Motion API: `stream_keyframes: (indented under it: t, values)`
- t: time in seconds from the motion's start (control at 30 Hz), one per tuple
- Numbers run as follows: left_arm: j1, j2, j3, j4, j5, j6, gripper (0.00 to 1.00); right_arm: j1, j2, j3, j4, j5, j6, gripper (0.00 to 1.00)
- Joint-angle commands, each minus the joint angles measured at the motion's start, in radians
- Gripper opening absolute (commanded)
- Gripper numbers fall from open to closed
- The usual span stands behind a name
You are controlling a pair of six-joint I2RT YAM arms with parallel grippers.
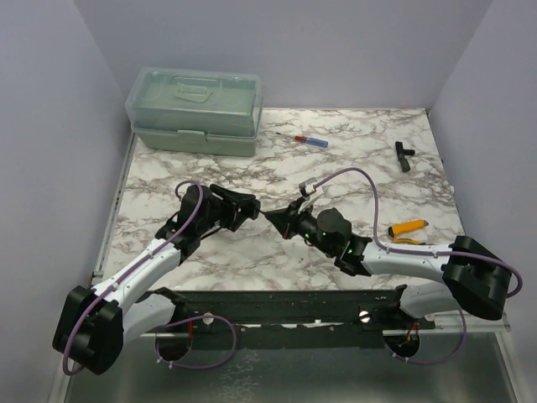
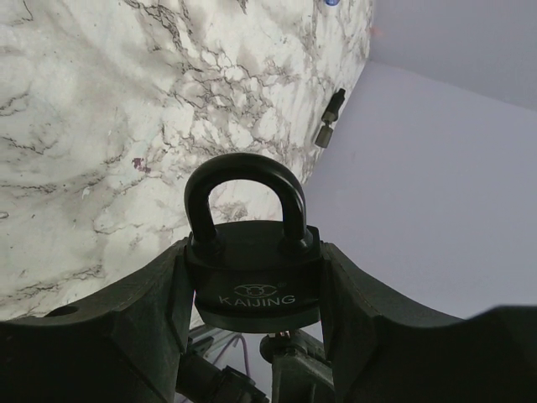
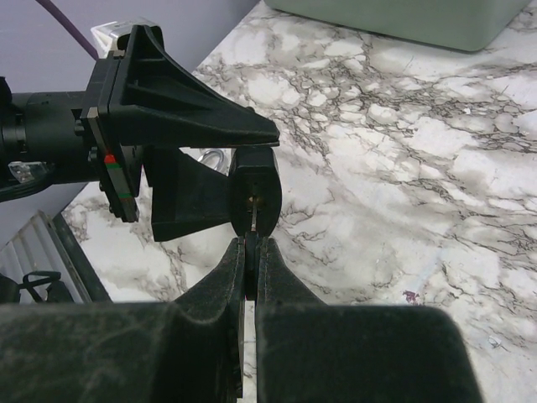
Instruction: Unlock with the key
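Observation:
My left gripper [image 2: 253, 285] is shut on a black padlock [image 2: 253, 273] marked KAIJING, its shackle closed and pointing away from the wrist. In the top view the left gripper [image 1: 245, 206] holds it above the table middle. My right gripper [image 3: 252, 245] is shut on a key [image 3: 252, 220] whose thin metal blade stands in the keyway on the padlock's bottom face [image 3: 254, 195]. In the top view the right gripper [image 1: 279, 220] meets the padlock tip to tip. The key's head is hidden between the fingers.
A pale green plastic toolbox [image 1: 197, 111] stands at the back left. A red and blue screwdriver [image 1: 307, 139] lies behind the grippers, a black tool [image 1: 404, 154] at the back right, and a yellow utility knife [image 1: 406, 228] near the right arm.

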Motion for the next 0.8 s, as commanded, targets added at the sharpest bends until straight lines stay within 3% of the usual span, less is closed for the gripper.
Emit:
stream_keyframes:
  t: [0.0, 0.77]
  values:
    - [-0.026, -0.014, 0.014, 0.054, 0.119, -0.022, 0.0, 0.013, 0.045, 0.07, -0.054, 0.027, -0.011, 0.01]
    - [-0.015, -0.035, 0.028, 0.041, 0.14, 0.0, 0.0, 0.023, 0.089, 0.137, -0.145, -0.051, -0.078, 0.01]
